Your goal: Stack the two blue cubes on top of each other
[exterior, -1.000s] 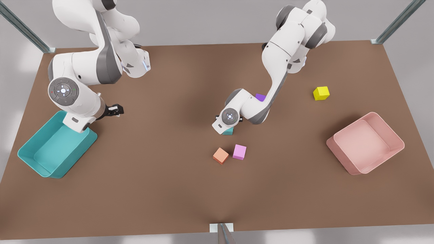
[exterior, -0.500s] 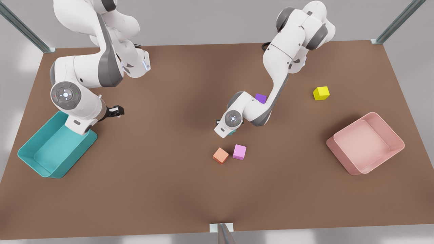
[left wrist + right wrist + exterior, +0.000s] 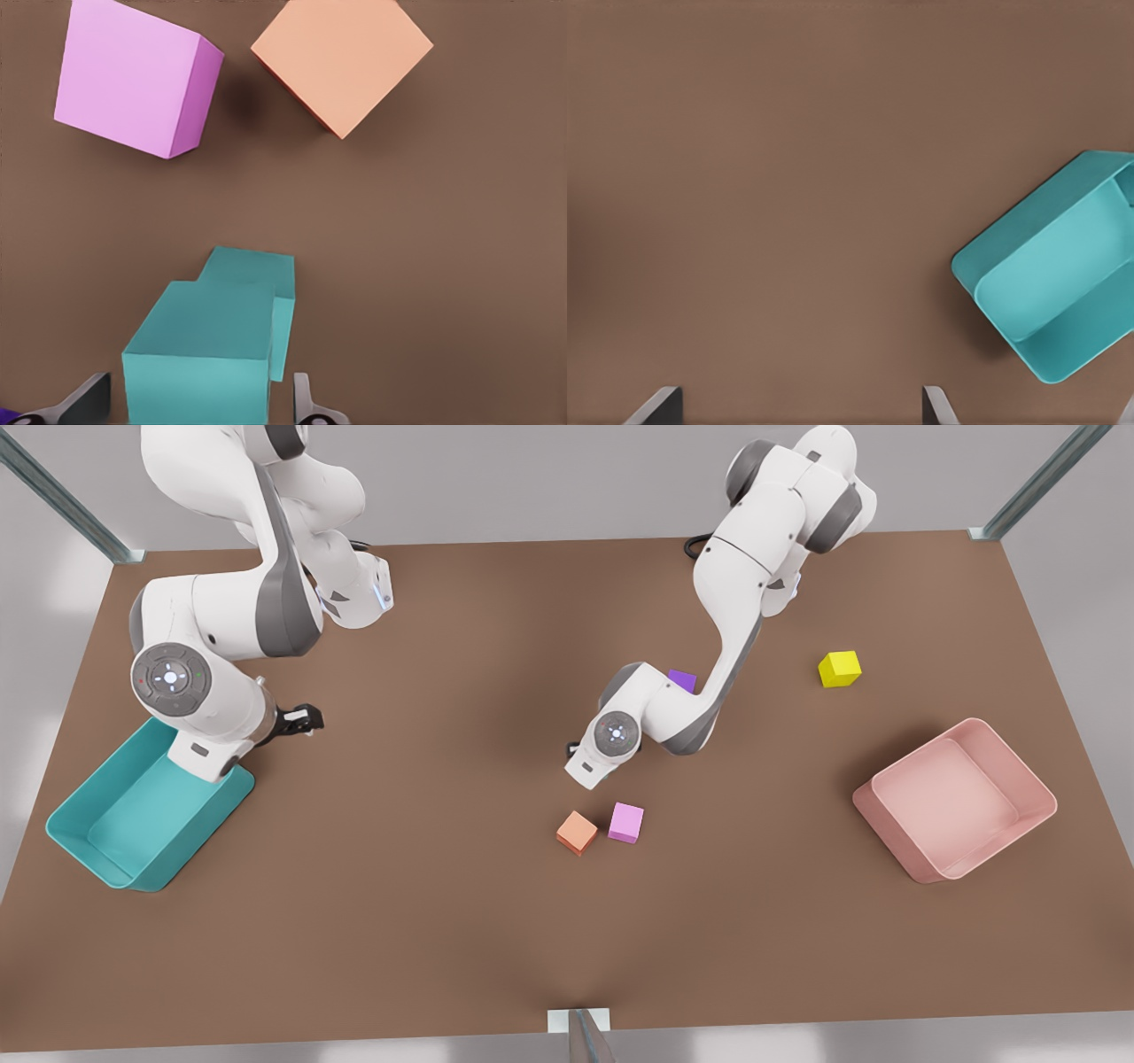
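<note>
Two blue cubes sit one on the other, the upper blue cube [image 3: 199, 354] turned a little and offset over the lower blue cube [image 3: 257, 273]. My left gripper [image 3: 199, 409] hangs straight above them, open, its fingertips [image 3: 89, 403] standing clear of the upper cube's sides. In the front view this gripper [image 3: 586, 769] is at mid-table and its wrist hides the stack. My right gripper [image 3: 301, 718] waits open at the front view's left, beside the teal bin [image 3: 93, 859], with nothing between its fingertips [image 3: 664, 403].
An orange cube [image 3: 577, 832] and a pink cube [image 3: 625, 822] lie just in front of the stack. A purple cube [image 3: 681, 680] peeks out behind the left arm. A yellow cube [image 3: 839, 669] and a pink bin [image 3: 886, 837] are at the front view's right.
The left gripper's wrist has risen and now covers the teal cube that showed beneath it a second ago. The right arm has shifted only slightly.
</note>
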{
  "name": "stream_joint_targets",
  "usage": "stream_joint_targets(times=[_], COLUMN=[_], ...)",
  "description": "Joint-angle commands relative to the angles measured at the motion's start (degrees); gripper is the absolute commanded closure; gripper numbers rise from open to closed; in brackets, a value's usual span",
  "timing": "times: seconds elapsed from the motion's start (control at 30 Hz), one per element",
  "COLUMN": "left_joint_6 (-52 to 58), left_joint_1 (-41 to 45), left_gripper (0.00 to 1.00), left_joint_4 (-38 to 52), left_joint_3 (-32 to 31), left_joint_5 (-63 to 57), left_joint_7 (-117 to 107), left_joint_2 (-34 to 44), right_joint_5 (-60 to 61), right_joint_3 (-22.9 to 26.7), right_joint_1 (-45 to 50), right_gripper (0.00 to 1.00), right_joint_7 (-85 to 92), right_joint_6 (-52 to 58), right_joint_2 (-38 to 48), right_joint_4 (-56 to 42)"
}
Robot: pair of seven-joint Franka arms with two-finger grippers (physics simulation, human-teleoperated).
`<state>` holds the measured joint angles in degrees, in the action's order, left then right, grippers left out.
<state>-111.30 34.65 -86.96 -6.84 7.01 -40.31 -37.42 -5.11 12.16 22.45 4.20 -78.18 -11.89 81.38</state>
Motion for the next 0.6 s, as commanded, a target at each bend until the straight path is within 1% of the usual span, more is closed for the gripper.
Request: stream_joint_targets(times=[0.0,0.1,0.2,0.23,0.27,0.3,0.33,0.37,0.4,0.47,0.57], left_joint_6=[0.38,2.04,7.57,17.73,31.21,35.62,40.45,44.23,46.17,45.99,44.76], left_joint_1=[-0.03,-0.03,-0.55,-2.57,-6.08,-10.39,-17.33,-21.99,-24.53,-25.16,-25.16], left_gripper=[0.00,0.00,0.00,0.00,0.00,0.00,0.00,0.00,0.00,0.00,0.00], left_joint_4=[0.03,0.03,0.03,4.84,11.71,13.57,14.09,16.20,18.49,17.17,17.08], left_joint_3=[-0.01,-0.01,-0.01,0.16,1.31,1.31,1.39,1.31,1.04,1.22,1.31], left_joint_5=[-0.33,-0.33,-1.30,-1.30,-4.28,-6.13,-9.47,-12.10,-14.83,-12.46,-11.50], left_joint_7=[-1.44,-1.44,-1.35,-1.27,-1.09,4.60,22.43,34.66,37.05,31.78,31.78], left_joint_2=[0.50,2.43,6.21,7.71,8.15,10.95,13.94,15.62,17.10,18.26,18.87], right_joint_5=[0.01,0.01,0.01,0.01,0.01,0.01,0.01,0.01,0.01,0.01,0.01], right_joint_3=[0.06,0.15,0.32,0.41,0.41,0.41,0.41,0.41,0.41,0.50,0.41], right_joint_1=[-0.12,-0.12,-0.21,-0.21,-0.21,-0.21,-0.21,-0.21,-0.21,-0.21,-0.21], right_gripper=[0.00,0.00,0.00,0.00,0.00,0.00,0.00,0.00,0.00,0.00,0.00], right_joint_7=[0.90,0.90,1.08,1.08,1.16,1.08,1.08,0.99,0.99,0.99,0.99], right_joint_6=[0.30,0.30,0.22,0.30,0.30,0.30,0.30,0.22,0.30,0.22,0.22], right_joint_2=[0.02,0.02,0.11,0.11,0.11,0.11,0.11,0.11,0.11,0.11,0.11], right_joint_4=[-0.08,-0.08,-0.08,-0.08,-0.26,-0.26,-0.26,-0.26,-0.26,-0.26,-0.26])
